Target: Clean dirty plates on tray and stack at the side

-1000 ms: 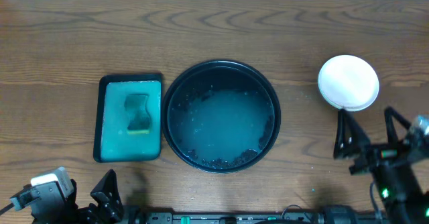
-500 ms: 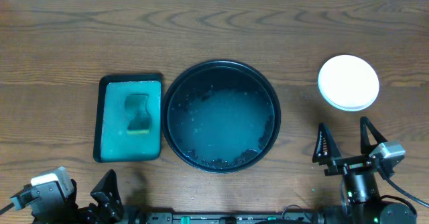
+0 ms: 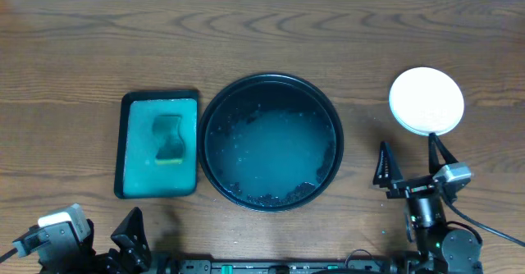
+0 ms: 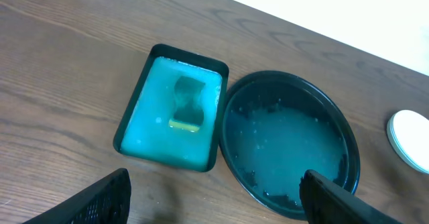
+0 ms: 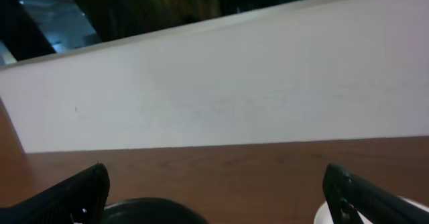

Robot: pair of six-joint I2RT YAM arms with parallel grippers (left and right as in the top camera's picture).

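the small round shallow plates are found as one pile on the brown wooden table, well apart from the large round black tray and on its right side; no plate is seen on the tray, only a thin watery film. only the top plate is shown fully: it is white, smooth and without smears, and how many lie under it cannot be told. the plates are judged to be light and stiff, perhaps slippery if wet, and probably breakable if dropped, so a hold at the raised rim, one finger above and one below, is considered best. the right gripper is held near the pile with its fingers wide apart and empty; the left gripper is also spread apart, holding nothing.
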